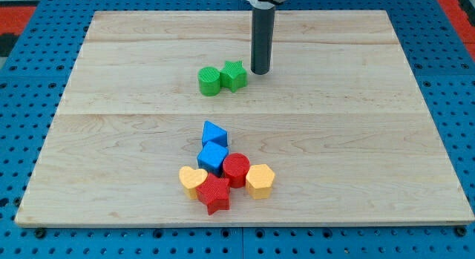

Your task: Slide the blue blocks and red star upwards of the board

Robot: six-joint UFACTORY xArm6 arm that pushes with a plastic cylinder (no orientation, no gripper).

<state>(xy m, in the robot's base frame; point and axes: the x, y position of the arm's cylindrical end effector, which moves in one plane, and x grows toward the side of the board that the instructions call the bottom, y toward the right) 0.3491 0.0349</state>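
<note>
My tip, no end effector grasp to tell, beside two green blocks; two blue blocks, one red star

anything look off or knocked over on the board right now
Nothing stands out. My tip sits just right of the green star, far above the blue blocks and red star, which lie flat in the lower cluster.
</note>
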